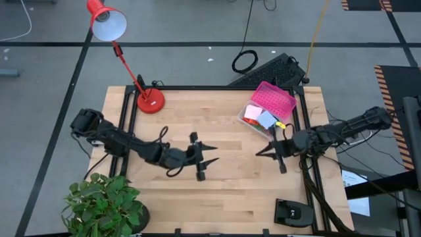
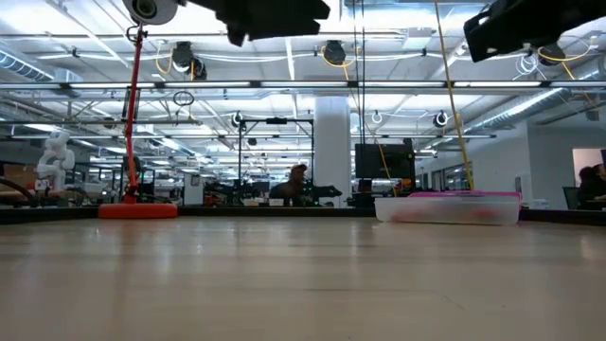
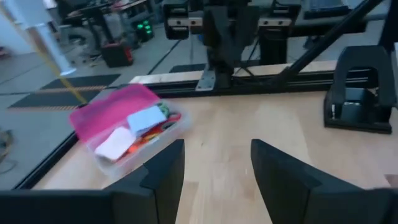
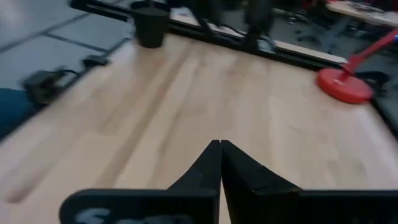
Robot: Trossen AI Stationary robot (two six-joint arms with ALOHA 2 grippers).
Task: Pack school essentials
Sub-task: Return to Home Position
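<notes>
two claws over bare wooden table (image 1: 230, 191): left claw (image 1: 205, 155) spread, right claw (image 1: 263, 153) clenched empty.

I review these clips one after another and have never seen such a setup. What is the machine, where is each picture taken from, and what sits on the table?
Two dark robot arms work at a light wooden table. One picture looks straight down, one looks level across the tabletop, and one comes from each arm's wrist.

From above, the left gripper hangs over the table's middle, fingers apart. The right gripper faces it, fingers together. Neither holds anything.

At the far right stands a clear plastic box with an open pink lid, holding pink and pale blue note pads and other small coloured items that are too small to name. A red desk lamp, a green potted plant and a black stand are at the edges.
</notes>
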